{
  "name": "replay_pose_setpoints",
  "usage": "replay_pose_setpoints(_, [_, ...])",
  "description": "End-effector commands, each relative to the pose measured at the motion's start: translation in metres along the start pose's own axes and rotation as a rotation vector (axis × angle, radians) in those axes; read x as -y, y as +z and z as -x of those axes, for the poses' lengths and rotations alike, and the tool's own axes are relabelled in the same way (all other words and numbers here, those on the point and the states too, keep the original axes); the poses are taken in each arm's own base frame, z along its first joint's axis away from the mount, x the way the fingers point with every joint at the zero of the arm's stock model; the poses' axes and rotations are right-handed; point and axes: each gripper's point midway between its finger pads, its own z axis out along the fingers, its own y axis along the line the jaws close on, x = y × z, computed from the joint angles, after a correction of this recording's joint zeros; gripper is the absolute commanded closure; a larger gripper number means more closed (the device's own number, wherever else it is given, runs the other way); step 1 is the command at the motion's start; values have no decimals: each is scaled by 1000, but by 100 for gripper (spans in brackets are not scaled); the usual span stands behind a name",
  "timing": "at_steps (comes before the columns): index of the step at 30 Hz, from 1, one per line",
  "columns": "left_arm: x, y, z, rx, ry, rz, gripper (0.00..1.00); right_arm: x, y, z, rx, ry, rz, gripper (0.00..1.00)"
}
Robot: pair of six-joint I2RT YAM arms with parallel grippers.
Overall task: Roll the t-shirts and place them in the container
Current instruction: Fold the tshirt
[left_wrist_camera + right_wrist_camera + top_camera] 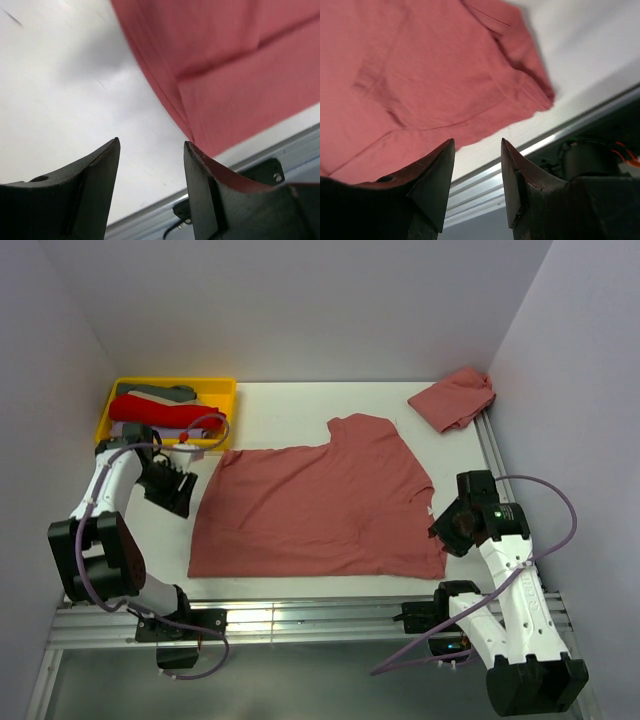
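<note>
- Cloth governed the handling: the salmon t-shirt [320, 505] lay spread flat on the table [280, 410], and it looked light and limp, likely to bunch or slide if pushed.
- Left gripper [176, 486] hovered just beside the shirt's left edge, jaws apart and empty.
- Right gripper [452, 528] sat at the near right corner, jaws also apart, holding nothing.
- Best holds seemed to be the two near corners, pinched through every layer.
- A second shirt [455, 398] lay crumpled at the far right, and stacked shirts [160, 408] filled the yellow tray [228, 400].

Flat salmon t-shirt [320, 505] spread centrally; crumpled salmon t-shirt [455, 397] in far-right corner.
</note>
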Motion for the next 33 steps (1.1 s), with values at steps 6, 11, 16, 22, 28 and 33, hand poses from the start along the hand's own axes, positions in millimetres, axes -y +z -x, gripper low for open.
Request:
replay_pose_setpoints(6, [-57,-11,137,285,-61,-28,42,-106,-12,66,148,-23,366,51])
replay_pose_setpoints(11, [-64,22,185,362,-55,-90,44,-130,9,95,203,-1,374,51])
replay_pose_setpoints(16, [-53,45,210,414,-7,-126,44,-147,40,116,205,-24,332,52])
replay_pose_setpoints(22, [-47,72,212,388,28,-70,42,-164,69,122,167,-25,334,53])
replay_pose_setpoints(28, [-61,92,224,359,-12,-28,42,-171,79,119,141,-26,353,54])
replay_pose_setpoints(33, [-77,93,239,368,-36,16,42,-166,85,117,137,-32,334,54])
